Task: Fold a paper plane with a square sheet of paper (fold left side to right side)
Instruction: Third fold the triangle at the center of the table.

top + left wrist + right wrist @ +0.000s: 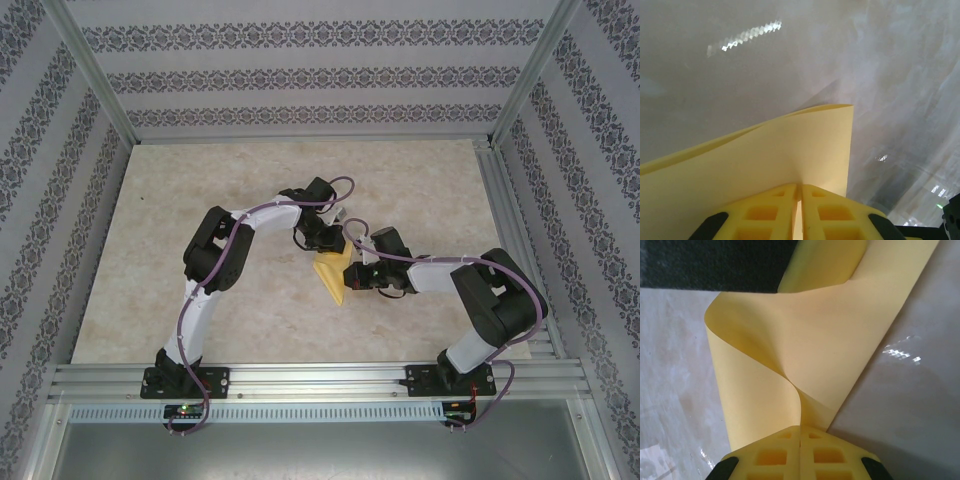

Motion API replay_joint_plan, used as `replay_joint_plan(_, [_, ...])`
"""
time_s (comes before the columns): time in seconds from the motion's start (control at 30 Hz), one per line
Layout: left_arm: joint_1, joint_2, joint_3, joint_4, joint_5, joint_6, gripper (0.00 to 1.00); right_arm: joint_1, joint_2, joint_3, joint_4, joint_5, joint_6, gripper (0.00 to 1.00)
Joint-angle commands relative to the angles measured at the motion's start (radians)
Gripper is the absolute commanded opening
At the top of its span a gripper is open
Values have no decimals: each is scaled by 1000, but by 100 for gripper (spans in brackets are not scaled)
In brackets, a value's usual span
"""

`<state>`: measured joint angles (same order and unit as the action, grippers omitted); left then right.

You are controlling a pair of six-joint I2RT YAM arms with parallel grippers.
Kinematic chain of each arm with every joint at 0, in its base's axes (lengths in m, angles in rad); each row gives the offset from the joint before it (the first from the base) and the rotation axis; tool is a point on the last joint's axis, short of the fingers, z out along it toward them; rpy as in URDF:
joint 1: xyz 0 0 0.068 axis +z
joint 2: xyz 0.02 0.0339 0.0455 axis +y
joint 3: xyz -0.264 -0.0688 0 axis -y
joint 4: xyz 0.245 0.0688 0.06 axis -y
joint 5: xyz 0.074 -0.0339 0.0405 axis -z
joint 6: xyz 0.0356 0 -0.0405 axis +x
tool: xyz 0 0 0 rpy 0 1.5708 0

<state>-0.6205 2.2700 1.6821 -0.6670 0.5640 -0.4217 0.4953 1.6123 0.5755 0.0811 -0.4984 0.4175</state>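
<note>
Presently the table (pixel 150 300) carries one work item near its centre, slightly toward 4 o'clock: the square sheet of paper (pixel 331 277), held partly off the surface by the right arm; the left arm (pixel 215 255) reaches it from 9 o'clock, the right arm (pixel 490 300) from 3 o'clock.

Sheet condition: curved over itself, not flat; in the right wrist view one flap rolls up and over toward 12 o'clock in a soft loop, with no pressed crease visible; in the left wrist view two layers lie close together, their edges meeting at a corner toward 1 o'clock.

Left gripper (pixel 800 192): jaws closed to a thin slit, not yet pinching the sheet at its 12 o'clock edge as seen from the top; right gripper (pixel 800 432): jaws fully closed on the sheet at its 3 o'clock side.

Progress, by judgement: the left-to-right fold is under way, with the layers doubled over but not aligned flat or creased; flattening and creasing are outstanding; the later nose and wing folds are not begun.
</note>
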Motion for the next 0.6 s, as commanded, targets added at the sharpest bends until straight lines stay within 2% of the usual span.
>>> replay_joint_plan(0.0, [-17,-26,5,-71,-27,30,19,8,11,-10,-88,56,-16,0])
replay_joint_plan(0.27, [23,-111,100,-98,46,30,23,3,28,3,-110,66,-6,0])
replay_joint_plan(0.47, [46,-136,153,-128,12,23,26,5,37,7,-115,61,-8,0])
replay_joint_plan(0.57, [54,-186,88,-122,-19,27,20,5,35,9,-116,62,-9,0])
